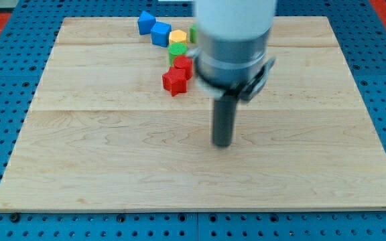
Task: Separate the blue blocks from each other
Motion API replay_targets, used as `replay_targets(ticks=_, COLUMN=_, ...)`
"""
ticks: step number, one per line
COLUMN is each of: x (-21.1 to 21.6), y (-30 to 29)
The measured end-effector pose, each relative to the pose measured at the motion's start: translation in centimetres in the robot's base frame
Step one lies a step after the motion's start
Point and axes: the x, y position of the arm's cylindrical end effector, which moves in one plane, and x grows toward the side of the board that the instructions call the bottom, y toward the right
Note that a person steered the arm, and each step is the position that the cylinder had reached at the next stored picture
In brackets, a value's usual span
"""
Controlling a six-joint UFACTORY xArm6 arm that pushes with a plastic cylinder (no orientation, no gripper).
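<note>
Blue blocks are what we have to part: a blue block (145, 21) of irregular shape and a blue cube (161, 33) sit touching each other far toward the view's top and left of my tip (222, 143), near the top edge of the wooden board (112, 154). We carry no pincer that could open or close, only the dark rod, and it has hold of nothing; my tip rests on bare wood, well apart from every block. Between us and the blue pair runs a chain of others: a yellow block (177, 36) just right of the blue cube, a green block (177, 49) below it, then a red block (183, 65) and a red star-like block (174, 82) nearest to my tip, up and to its left. Another green block (194, 33) peeks out beside the arm's housing, mostly hidden. We judge the separation not yet begun; this is the approach step. Next we would need to travel up and left, skirt the red and green blocks, and drive into the seam between the two blue ones, or shove the outer blue block away leftward, without dragging the yellow neighbour along.
</note>
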Motion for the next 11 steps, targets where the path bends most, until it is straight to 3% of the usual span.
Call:
replay_targets(ticks=1, x=-13.5, y=6.3)
replay_targets(ticks=2, x=-24.5, y=6.7)
replay_targets(ticks=3, x=-28.9, y=4.8)
replay_targets(ticks=5, x=-29.0, y=-9.2)
replay_targets(ticks=9, x=-28.7, y=-17.3)
replay_targets(ticks=10, x=-22.0, y=-14.0)
replay_targets(ticks=11, x=-19.5, y=-15.1)
